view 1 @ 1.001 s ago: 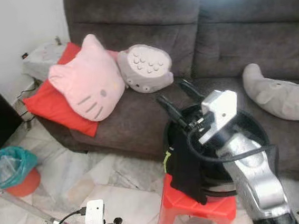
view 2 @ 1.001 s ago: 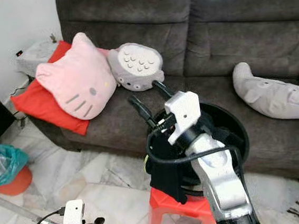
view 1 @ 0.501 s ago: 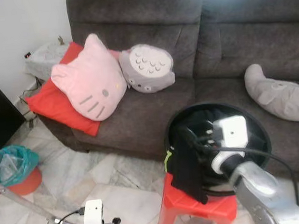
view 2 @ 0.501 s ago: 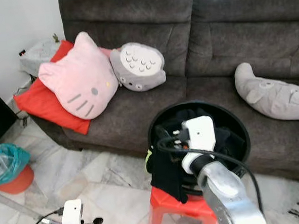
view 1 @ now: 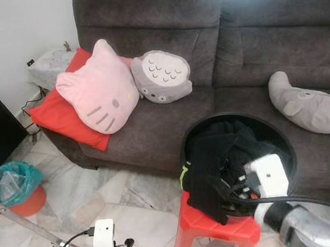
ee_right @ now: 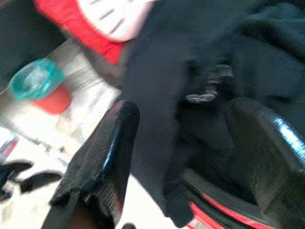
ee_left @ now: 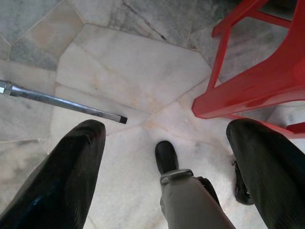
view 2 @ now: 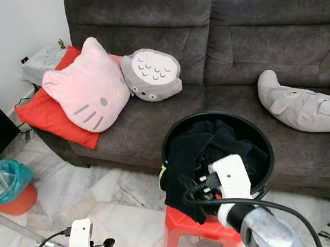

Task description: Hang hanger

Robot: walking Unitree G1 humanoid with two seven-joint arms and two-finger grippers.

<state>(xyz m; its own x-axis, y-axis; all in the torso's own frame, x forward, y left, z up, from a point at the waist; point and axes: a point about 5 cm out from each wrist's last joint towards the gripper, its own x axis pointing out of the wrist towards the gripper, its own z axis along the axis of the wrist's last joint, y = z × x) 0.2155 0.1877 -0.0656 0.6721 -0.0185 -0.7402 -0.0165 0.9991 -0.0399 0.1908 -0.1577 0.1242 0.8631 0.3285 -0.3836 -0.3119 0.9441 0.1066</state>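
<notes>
While no hanger is showing clearly, the task is looking barely begun | right gripper [ee_right: 176,157] is reaching, jaws wide, into dark clothes [view 1: 212,160] in the black basket [view 1: 287,147] | left gripper [ee_left: 164,157] is idling below the basket, jaws wide.

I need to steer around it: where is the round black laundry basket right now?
The round black laundry basket, full of dark clothes, sits on a red plastic stool before the grey sofa, at the robot's right, beside its right gripper.

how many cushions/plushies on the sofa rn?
4: red cushion at the sofa's left end, pink cat cushion leaning on it, grey round plush beside that, grey plush lying on the right seat. More may be hidden.
</notes>
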